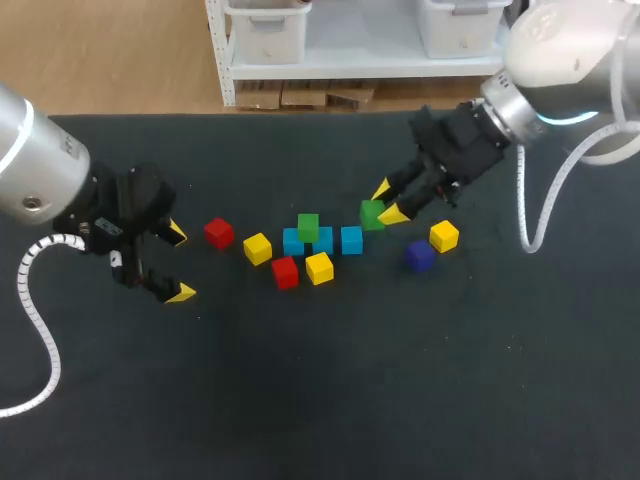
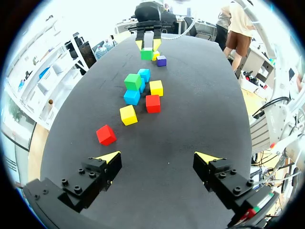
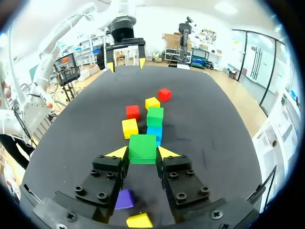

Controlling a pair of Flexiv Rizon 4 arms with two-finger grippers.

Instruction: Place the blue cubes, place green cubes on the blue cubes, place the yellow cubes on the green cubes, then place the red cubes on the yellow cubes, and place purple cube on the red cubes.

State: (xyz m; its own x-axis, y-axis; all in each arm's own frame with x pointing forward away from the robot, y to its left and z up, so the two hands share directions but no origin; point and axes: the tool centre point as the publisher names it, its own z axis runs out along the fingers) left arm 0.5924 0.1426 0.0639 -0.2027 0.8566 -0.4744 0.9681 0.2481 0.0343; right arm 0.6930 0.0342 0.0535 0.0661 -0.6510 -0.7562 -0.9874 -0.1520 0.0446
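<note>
While my right fingers (image 3: 119,152) pinch a green cube (image 3: 143,148) from both sides just beside the blue cubes (image 1: 351,240), an off-centre release could tip it off or nudge the stacked green cube (image 1: 308,227), though there's room on the desk (image 1: 400,380) toward me and my left fingers (image 2: 108,156) gape wide, empty.

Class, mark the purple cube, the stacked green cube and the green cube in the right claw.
purple cube (image 1: 419,256): head view, its middle.
stacked green cube (image 1: 308,227): head view, its middle.
held green cube (image 3: 142,148): right wrist view, top face.
</note>
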